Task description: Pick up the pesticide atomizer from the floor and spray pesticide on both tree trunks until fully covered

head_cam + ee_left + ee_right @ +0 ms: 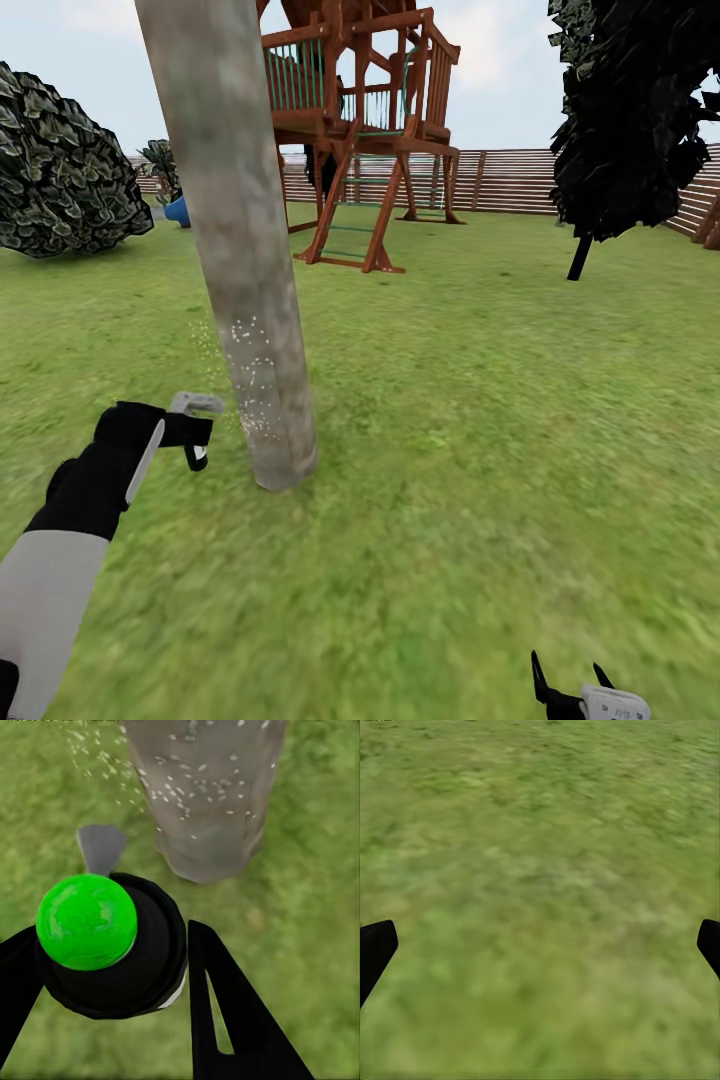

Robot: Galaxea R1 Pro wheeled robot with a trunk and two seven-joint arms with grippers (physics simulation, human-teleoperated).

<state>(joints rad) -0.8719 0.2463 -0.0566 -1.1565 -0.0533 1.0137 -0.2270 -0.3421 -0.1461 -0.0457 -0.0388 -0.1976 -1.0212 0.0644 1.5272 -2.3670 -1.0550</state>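
Right gripper (pixel 572 682), lower right corner of the head view: cut off by the frame edge, two dark fingertips parted with nothing between them; in the right wrist view its tips sit at the two side edges over blurred grass (pixel 540 892). Left gripper (pixel 190 432), lower left: clamped on the pesticide atomizer (pixel 196 405), whose body is largely hidden by the black wrist, only a small black-and-white part showing below the gripper. In the left wrist view the atomizer (pixel 112 945) appears as a black collar with a green cap, a grey nozzle pointing at the trunk, one finger (pixel 225 1012) on each side. Tree trunk (pixel 240 250), one in view, centre left: mottled grey-tan, slightly tilted, crown cut off at the top edge, base just beside the nozzle. Pesticide (pixel 250 375): pale specks on the lower trunk and hanging in the air beside it; upper trunk bare of specks. Lawn (pixel 450 420): green, blurry. One broad-leaved bush (pixel 60 170), upper left. One dark thin-stemmed tree (pixel 630 120), upper right. One red-brown wooden play tower (pixel 365 110), top cut off. One blue object (pixel 178 210), partly hidden. Slat fence (pixel 510 180) at the back, pale sky above.
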